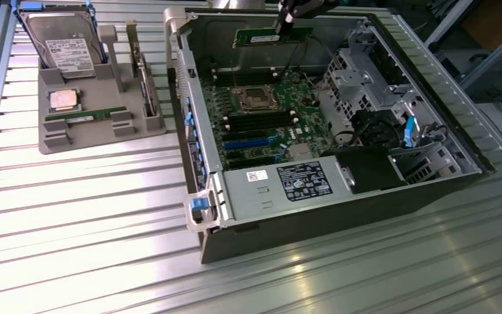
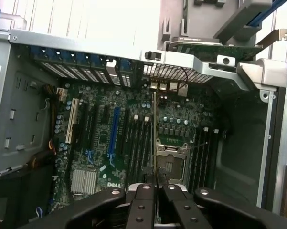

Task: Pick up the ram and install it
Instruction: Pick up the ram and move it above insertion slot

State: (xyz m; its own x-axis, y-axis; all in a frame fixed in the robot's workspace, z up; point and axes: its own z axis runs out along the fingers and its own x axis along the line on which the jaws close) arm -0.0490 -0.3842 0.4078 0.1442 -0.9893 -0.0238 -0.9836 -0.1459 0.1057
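My gripper [image 1: 284, 25] hangs over the far end of the open computer case [image 1: 200, 163], shut on the ram [image 1: 269, 36], a long green stick with a white label held level above the motherboard [image 1: 264, 127]. In the wrist view the ram [image 2: 155, 138] appears edge-on as a thin line rising from between the black fingers [image 2: 138, 202], above the CPU socket [image 2: 171, 160] and the dark memory slots [image 2: 137, 138]. A second, similar ram stick [image 1: 85, 118] lies in the grey holder tray [image 1: 55, 140] at the exterior view's left.
The grey tray also holds a hard drive [image 1: 63, 39], a square silver processor chip [image 1: 63, 99] and an upright card [image 1: 146, 85]. Inside the case are the power supply [image 1: 290, 183], drive cages [image 1: 360, 72] and cables [image 1: 355, 127]. Ribbed metal tabletop [image 1: 85, 248] surrounds everything.
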